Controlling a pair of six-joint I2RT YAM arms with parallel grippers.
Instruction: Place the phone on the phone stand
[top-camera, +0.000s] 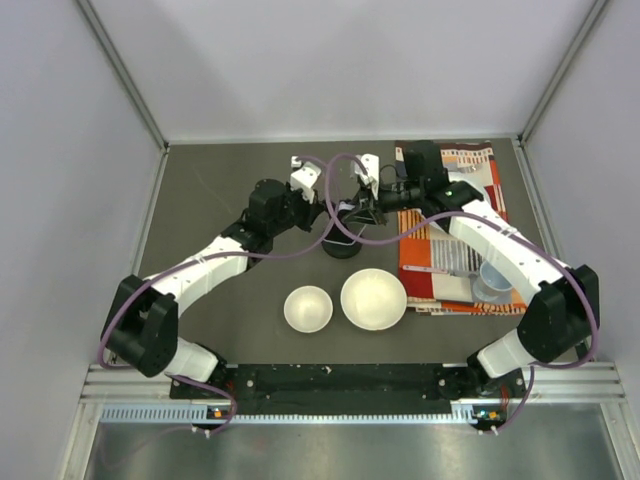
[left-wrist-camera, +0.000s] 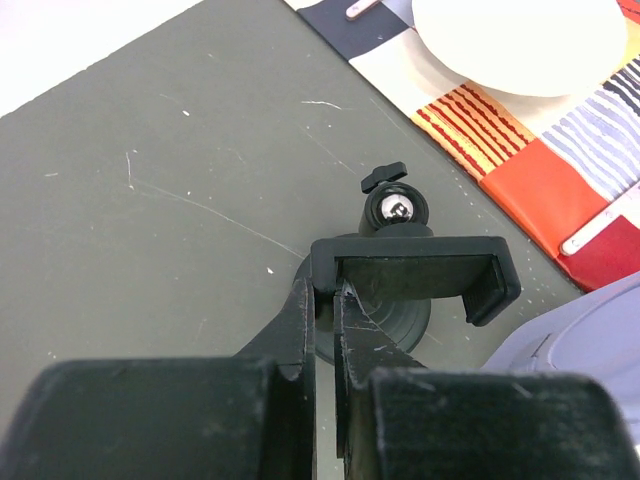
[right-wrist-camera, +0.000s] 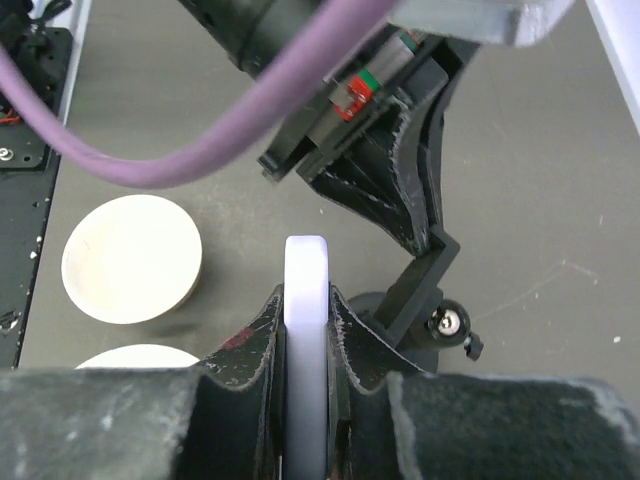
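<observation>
Your left gripper (left-wrist-camera: 325, 295) has its jaws pinched all but together on the left end of the cradle of the phone stand (left-wrist-camera: 415, 275). The thin edge of that clamp arm sits between the two fingertips. The stand rests on its disc base on the grey table (left-wrist-camera: 150, 200), with its ball joint and small knob showing behind the cradle.

Just right of the stand, your right gripper (right-wrist-camera: 306, 305) has the phone (right-wrist-camera: 306, 265) on edge between its fingers. The jaws are only narrowly apart and press on both flat faces, and the pale rim pokes out past the tips. The phone is beside the cradle, not in it.

The patterned cloth (top-camera: 455, 270) lies farther right. Two white bowls (top-camera: 308, 308) sit nearer the arm bases.
</observation>
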